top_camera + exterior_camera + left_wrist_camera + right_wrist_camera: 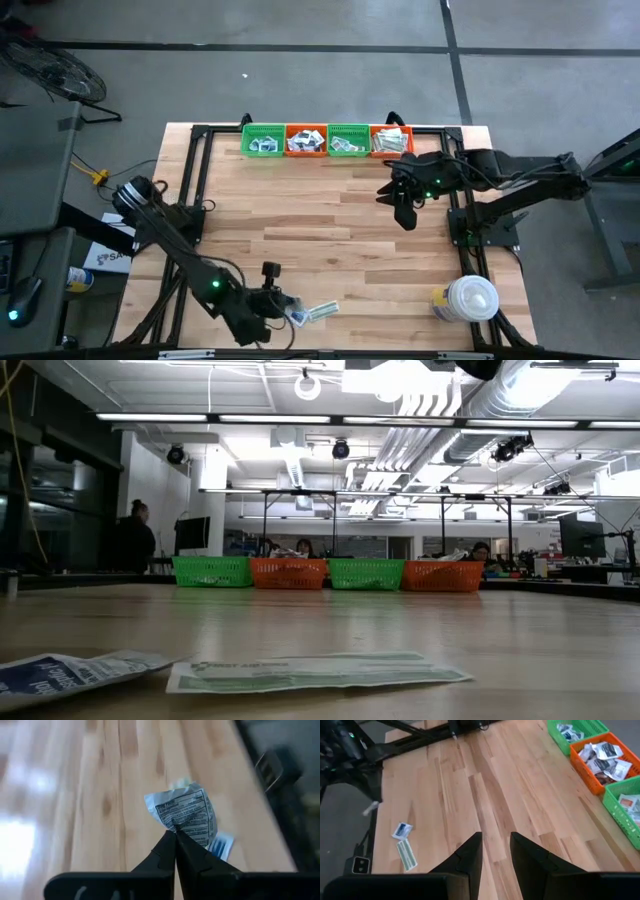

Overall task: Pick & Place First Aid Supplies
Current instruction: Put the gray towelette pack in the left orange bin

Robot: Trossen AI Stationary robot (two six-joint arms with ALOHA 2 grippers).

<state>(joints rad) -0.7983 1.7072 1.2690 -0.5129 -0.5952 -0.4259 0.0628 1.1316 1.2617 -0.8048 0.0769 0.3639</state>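
Left gripper [176, 834]: we see its jaws pressed together on the edge of a white packet [187, 815], pinching it right at the tips, well above the near edge of the table [330, 230].
Packet: crumpled, printed with dark text, sticking out ahead of the jaws; it is held up clear of the wood.
Strip [322, 311]: a pale-green strip lies flat on the wood just beyond the left jaws.
Right gripper [495, 845]: we have it hovering over bare wood near the far side, jaws parted with a gap, nothing between them.
Baskets [326, 140]: four in a row, green and orange alternating, along the far edge beside the right jaws, each holding packets.
Container [470, 298]: white, round, at the near right corner, well apart from both jaws.
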